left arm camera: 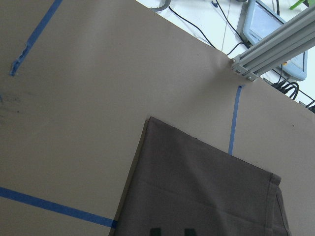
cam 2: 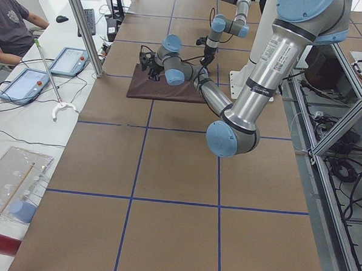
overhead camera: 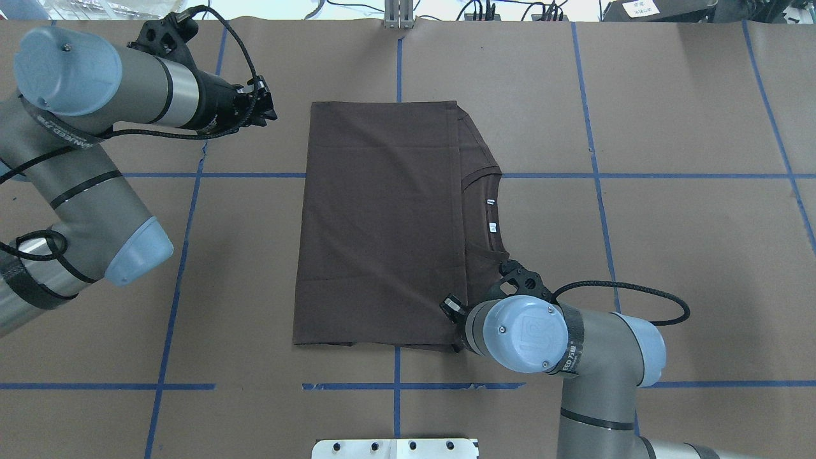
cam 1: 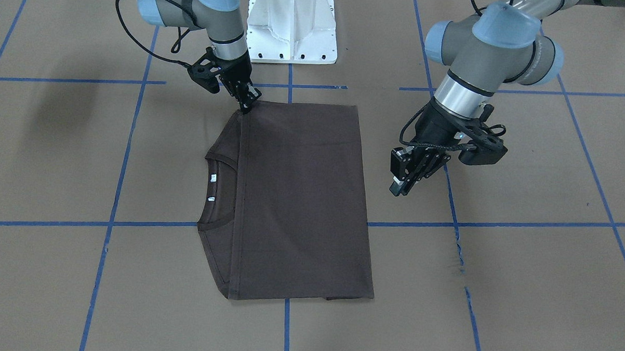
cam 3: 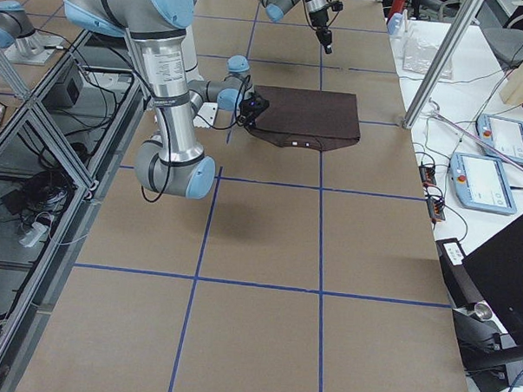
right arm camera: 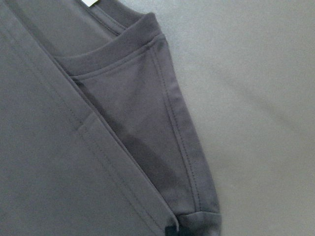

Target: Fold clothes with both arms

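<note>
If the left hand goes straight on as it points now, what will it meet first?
Probably the T-shirt, near its edge; the left hand tilts downward, though, so bare table paper might come first.

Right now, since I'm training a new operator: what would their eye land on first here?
The dark brown T-shirt, folded into a neat rectangle in the middle of the table, collar peeking out on the robot's right side. Then the right gripper down on the shirt's corner nearest the base, and the left gripper hanging open beyond the opposite edge.
</note>
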`<action>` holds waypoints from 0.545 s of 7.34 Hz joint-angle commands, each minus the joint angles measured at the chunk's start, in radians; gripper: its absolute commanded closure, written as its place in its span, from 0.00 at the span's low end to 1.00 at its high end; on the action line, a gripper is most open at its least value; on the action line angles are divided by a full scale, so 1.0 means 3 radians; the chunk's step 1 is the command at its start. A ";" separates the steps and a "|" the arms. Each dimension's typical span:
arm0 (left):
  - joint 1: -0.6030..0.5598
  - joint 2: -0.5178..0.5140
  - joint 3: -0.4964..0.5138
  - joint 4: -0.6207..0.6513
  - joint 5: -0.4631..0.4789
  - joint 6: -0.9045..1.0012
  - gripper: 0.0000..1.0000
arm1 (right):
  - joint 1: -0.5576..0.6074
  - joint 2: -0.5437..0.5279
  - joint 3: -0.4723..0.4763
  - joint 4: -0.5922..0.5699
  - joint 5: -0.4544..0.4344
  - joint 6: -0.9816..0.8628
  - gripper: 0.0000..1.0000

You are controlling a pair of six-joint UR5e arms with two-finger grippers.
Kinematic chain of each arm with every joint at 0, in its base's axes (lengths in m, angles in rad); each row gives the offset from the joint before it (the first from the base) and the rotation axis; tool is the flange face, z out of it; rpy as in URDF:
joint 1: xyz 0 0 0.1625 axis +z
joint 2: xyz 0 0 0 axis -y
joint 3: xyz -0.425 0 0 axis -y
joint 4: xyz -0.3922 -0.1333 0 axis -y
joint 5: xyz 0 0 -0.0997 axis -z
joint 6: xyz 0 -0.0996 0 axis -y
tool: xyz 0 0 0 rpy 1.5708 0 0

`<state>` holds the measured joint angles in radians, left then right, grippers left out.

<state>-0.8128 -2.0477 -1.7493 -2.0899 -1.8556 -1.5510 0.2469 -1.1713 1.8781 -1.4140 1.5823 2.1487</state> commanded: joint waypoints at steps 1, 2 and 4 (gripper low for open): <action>0.0005 -0.0001 -0.0044 0.0069 -0.0002 -0.0020 0.72 | -0.0010 -0.0043 0.0014 -0.0001 0.0008 -0.0014 1.00; 0.0005 -0.0001 -0.0044 0.0069 0.0003 -0.0020 0.72 | -0.0025 -0.0023 0.0014 -0.0006 0.0003 -0.0009 0.51; 0.0005 0.0004 -0.0049 0.0069 0.0003 -0.0020 0.72 | -0.0030 -0.0023 0.0008 -0.0006 0.0003 -0.0009 0.36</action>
<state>-0.8116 -2.0476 -1.7632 -2.0697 -1.8547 -1.5569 0.2389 -1.1799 1.8815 -1.4156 1.5832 2.1459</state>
